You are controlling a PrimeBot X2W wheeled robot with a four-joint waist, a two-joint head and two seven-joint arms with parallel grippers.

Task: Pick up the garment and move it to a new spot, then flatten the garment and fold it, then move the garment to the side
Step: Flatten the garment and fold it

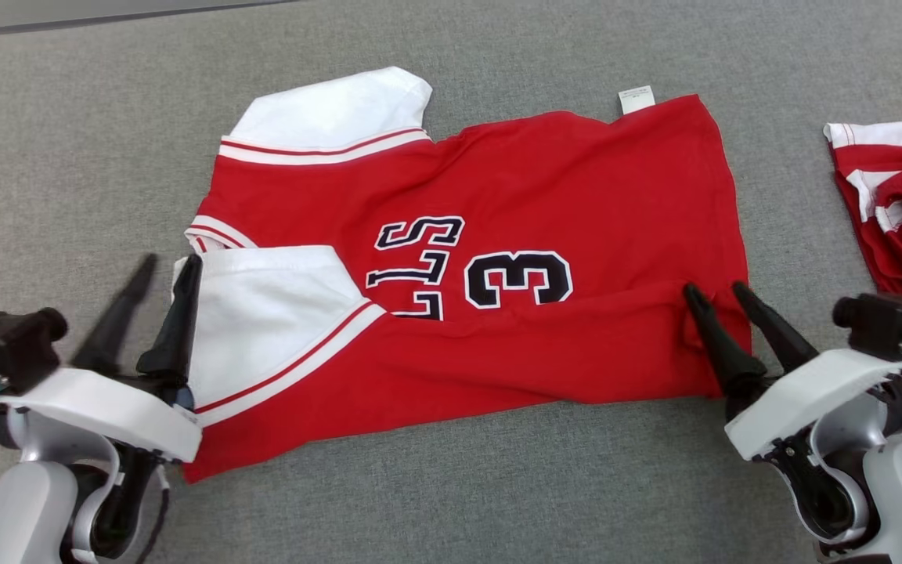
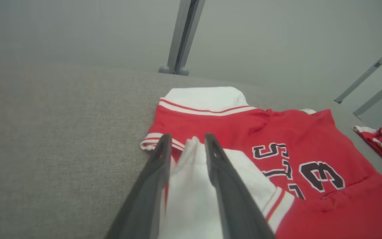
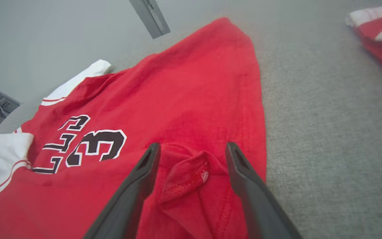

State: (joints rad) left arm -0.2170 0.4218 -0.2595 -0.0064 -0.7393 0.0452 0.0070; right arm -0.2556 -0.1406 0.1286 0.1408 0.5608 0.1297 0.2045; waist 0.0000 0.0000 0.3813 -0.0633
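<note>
The grey fabric-covered worktop (image 1: 67,157) extends under and beyond both sets of jaws. Its far edge is cut off in the head view.

The garment (image 1: 576,196), a red jersey with white sleeves, lies spread on the worktop between the two grippers. Its near long edge is folded over toward the middle. The fold covers the lower part of the black lettering (image 1: 416,266), so the word cannot be read in full.

A second red-and-white garment (image 1: 897,211) lies bunched well outside the right jaws, apart from the jersey. The frame edge cuts it off, and its type cannot be determined.

The near white sleeve (image 1: 263,313) lies folded over the red body, and its cuff end reaches the left jaws. The far white sleeve (image 1: 333,110) lies flat, well ahead of the left jaws.

Left gripper (image 1: 171,262): the jaws stand partly open. The white sleeve cloth rises between them in the left wrist view. The outer finger is blurred. Whether the cloth is touching the inner faces cannot be determined.

Right gripper (image 1: 715,290): the jaws stand wide open. They straddle a small raised fold of the red hem corner without pinching it.

The numeral 3 (image 1: 519,279) lies between the two sets of jaws, nearer the right.

A small white label (image 1: 636,99) projects from the far hem, ahead of the right jaws. Its print is too small to read.
</note>
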